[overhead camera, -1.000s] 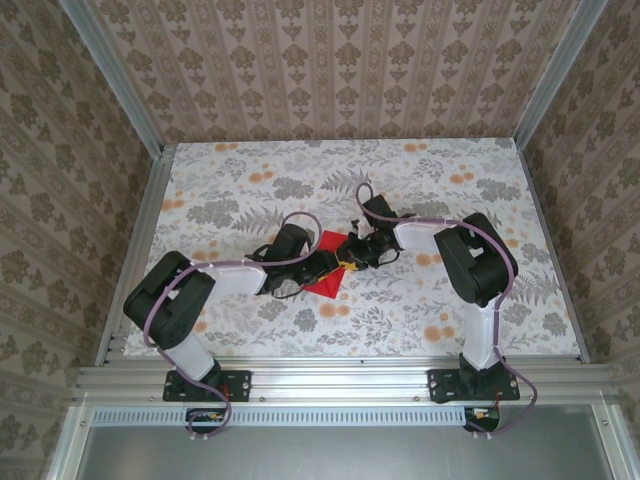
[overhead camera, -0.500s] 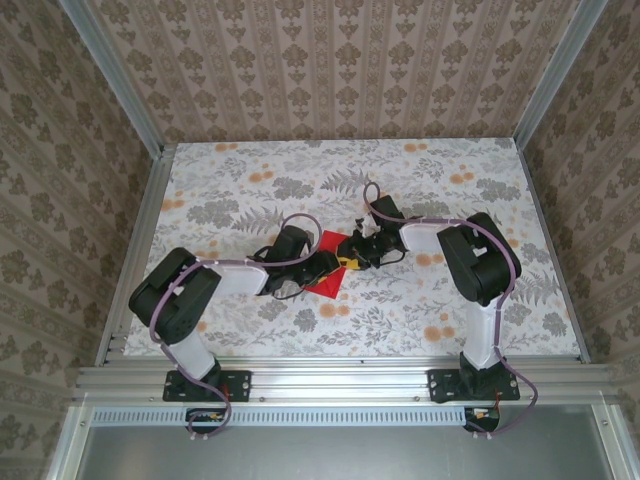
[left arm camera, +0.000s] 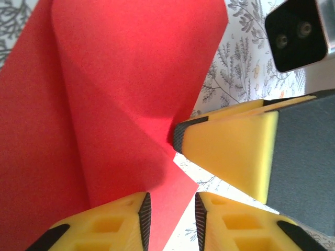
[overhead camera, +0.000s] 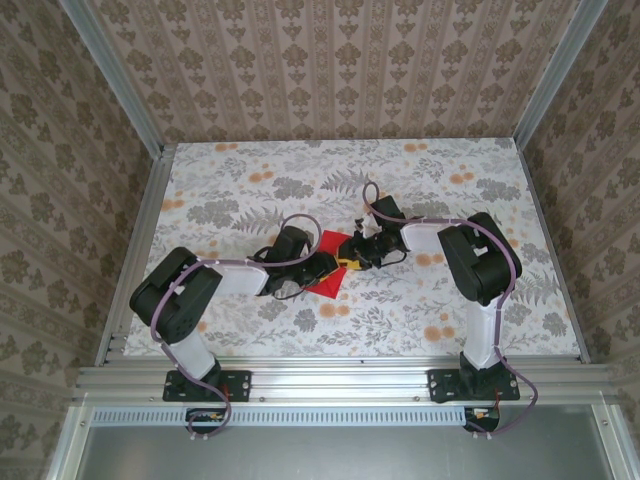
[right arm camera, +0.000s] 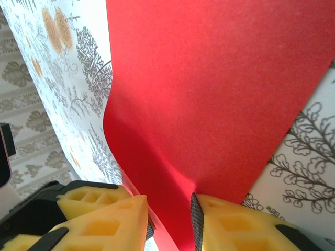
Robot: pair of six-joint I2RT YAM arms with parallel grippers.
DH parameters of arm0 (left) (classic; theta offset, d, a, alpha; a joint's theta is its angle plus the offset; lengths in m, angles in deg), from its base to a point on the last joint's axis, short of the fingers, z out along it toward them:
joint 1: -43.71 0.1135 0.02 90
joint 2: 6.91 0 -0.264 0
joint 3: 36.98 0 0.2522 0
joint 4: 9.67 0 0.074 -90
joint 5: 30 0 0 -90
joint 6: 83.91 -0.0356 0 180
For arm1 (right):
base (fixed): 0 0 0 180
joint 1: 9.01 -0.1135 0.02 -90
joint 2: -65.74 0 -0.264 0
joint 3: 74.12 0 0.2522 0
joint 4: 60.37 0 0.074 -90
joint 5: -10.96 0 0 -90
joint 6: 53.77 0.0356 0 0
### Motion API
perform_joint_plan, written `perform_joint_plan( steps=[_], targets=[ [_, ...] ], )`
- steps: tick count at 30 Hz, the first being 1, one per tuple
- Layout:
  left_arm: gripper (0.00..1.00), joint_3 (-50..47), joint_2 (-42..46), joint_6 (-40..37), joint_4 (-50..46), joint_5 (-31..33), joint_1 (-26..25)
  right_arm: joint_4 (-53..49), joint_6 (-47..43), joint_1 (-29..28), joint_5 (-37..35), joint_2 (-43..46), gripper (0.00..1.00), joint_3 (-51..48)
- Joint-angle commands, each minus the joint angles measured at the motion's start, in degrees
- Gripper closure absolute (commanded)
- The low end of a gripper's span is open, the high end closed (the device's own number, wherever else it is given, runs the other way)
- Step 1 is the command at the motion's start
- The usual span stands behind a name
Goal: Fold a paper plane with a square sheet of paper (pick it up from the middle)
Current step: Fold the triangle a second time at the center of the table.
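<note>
The square sheet of paper (overhead camera: pixel 322 283) is bright red and lies mid-table, partly covered by both grippers, which meet over it. In the left wrist view the paper (left arm camera: pixel 120 89) is folded over itself, and one corner pokes between the open fingers of my left gripper (left arm camera: pixel 170 222), with table showing in the gap. One yellow finger (left arm camera: pixel 230 151) of the right gripper touches the paper's crease. In the right wrist view the paper (right arm camera: pixel 209 89) curls upward. A raised fold of it passes between the parted fingers of my right gripper (right arm camera: pixel 170 225) and brushes the right pad. No paper plane shape is formed.
The floral tabletop (overhead camera: pixel 450 190) spreads wide around the paper. Aluminium rails (overhead camera: pixel 140 250) edge it at left, right and front, with wallpapered walls behind. The right wrist's camera housing (left arm camera: pixel 298 34) hangs close above the left gripper.
Both arms shifted slightly, with the right wrist easing a little to the right. Both grippers stay over the paper, and the paper has barely moved.
</note>
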Motion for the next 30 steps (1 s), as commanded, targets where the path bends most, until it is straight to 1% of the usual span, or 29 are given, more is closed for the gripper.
perform_joint_plan(
  steps=[1,5,9,15,19,23,30],
  targets=[
    [0.72,-0.7,0.1,0.0,-0.4,0.6,0.3,-6.9,-5.2,1.3,-1.6,1.4,0.69,-0.6],
    [0.73,-0.5,0.0,-0.2,-1.1,0.7,0.3,-7.4,-7.5,1.3,1.2,3.0,0.69,-0.9],
    [0.73,-0.4,0.0,-0.3,-1.2,0.9,0.4,-9.7,-10.1,1.3,1.7,4.2,0.69,-1.0],
    [0.73,-0.2,0.0,-0.4,-1.5,0.8,0.3,-10.3,-11.6,0.8,4.1,4.1,0.69,-1.4],
    [0.73,0.0,0.0,-0.4,-1.6,0.8,0.4,-10.9,-12.0,-0.1,4.2,3.8,0.69,-1.0],
    [0.73,0.1,-0.1,-0.4,-1.6,0.7,0.4,-10.5,-11.8,-0.4,4.4,3.2,0.71,-0.9],
    [0.73,0.3,-0.2,-0.4,-1.5,0.6,0.4,-10.8,-11.6,-0.8,4.3,2.1,0.77,0.2]
  ],
)
